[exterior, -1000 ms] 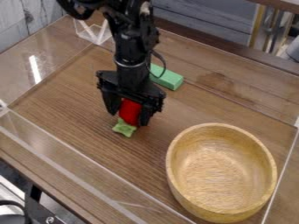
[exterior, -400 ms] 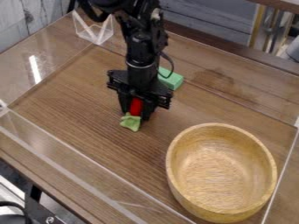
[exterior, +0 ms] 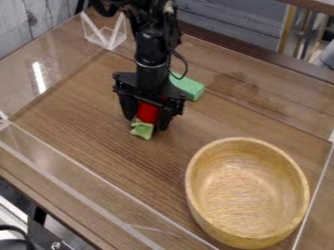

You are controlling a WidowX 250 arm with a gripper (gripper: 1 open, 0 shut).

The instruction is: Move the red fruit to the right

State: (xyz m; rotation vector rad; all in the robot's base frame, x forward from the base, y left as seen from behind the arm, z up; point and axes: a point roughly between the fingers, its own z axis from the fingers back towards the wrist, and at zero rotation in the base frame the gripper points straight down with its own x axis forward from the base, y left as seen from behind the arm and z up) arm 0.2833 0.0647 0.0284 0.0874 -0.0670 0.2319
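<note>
Red fruit (exterior: 147,117) half hidden between the jaws of the gripper (exterior: 146,118), grip contact unclear.

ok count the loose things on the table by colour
red: 1, the fruit, between the gripper jaws
green: 1, the block
wood: 1, the bowl
total: 3
</note>
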